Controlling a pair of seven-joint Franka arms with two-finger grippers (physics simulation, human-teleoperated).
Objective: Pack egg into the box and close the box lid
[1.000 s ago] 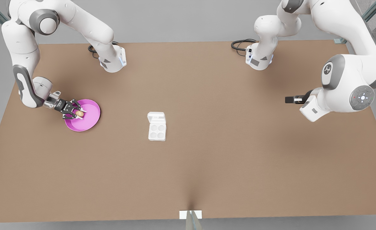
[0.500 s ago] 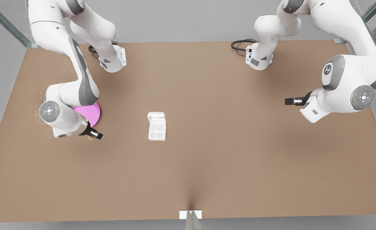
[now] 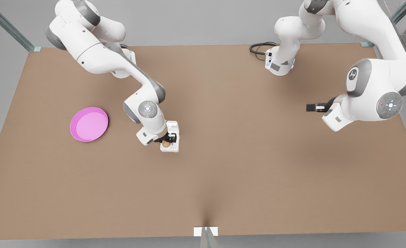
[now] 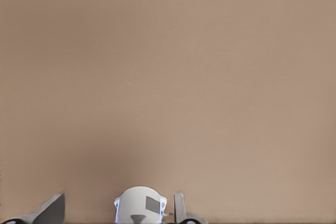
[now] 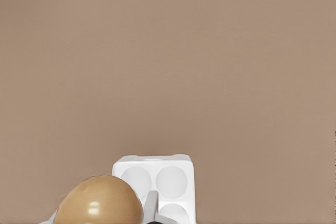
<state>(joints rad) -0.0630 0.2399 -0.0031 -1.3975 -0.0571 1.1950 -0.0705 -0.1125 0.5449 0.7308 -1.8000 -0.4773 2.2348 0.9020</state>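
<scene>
Overhead, the arm on the front view's left is reaching across the plain brown tabletop (image 3: 244,179) from its base at the far edge, elbow bent and forearm angling down, so that its wrist is hanging directly over the small white square carton with four round cups (image 3: 174,147). This is the right gripper (image 3: 167,142), since its wrist view is looking past the small tan-brown oval egg (image 5: 98,201) onto the carton's cups (image 5: 170,182). Its dark jaws are closing narrowly on the egg (image 3: 166,144), pinching it between the fingers just above the carton's near cups; whether the egg is already touching a cup cannot be told. The carton's plain white hinged lid (image 3: 174,125) is standing open at the far side of the base, partly hidden by the wrist.

A round pink shallow dish (image 3: 89,124) is sitting well apart toward the front view's left.

The other arm, on the front view's right, is waiting folded, with its forearm level and the left gripper (image 3: 310,107) pointing toward the table's middle, well apart from the carton. Its jaws are standing open. Its wrist view is looking over bare tabletop toward a white arm base (image 4: 139,205).

A small white round emblem is showing on that arm's grey joint cover (image 3: 353,74); no legible writing is appearing.
</scene>
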